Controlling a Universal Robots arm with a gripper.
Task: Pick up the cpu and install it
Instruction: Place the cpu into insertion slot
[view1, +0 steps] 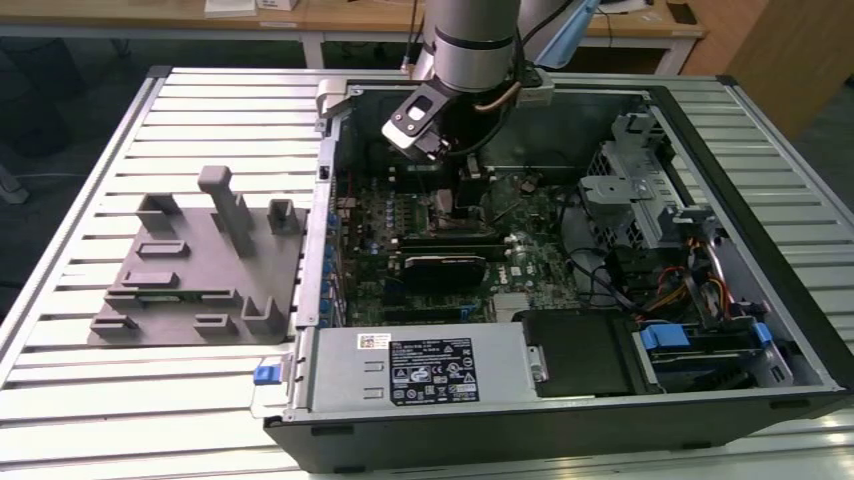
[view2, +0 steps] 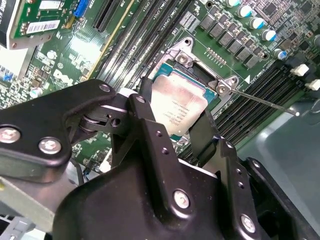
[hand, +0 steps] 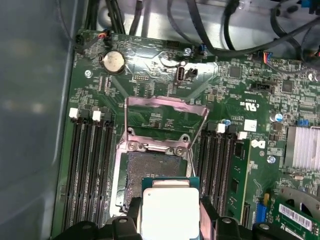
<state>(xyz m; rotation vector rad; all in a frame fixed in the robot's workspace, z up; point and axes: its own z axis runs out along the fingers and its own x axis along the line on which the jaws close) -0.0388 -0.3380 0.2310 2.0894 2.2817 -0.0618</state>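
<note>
Gripper (hand: 170, 220) reaching into open PC case (view1: 534, 430), upper centre of exterior view. Jaws clamping cpu (hand: 170, 210) by two opposite edges. Cpu hanging flat over open socket (hand: 152, 167), covering part of it, not seated. Load plate (hand: 165, 117) standing raised beyond socket. Judging cpu light, stiff, thin, with slick metal lid. Underside contacts and socket pins looking fragile. Edge grip seeming right: no pressing on faces, holding level.

Socket (hand: 150, 172) open under cpu (hand: 170, 210); raised frame (hand: 165, 101), memory slots (hand: 90, 170) seemingly close.
</note>
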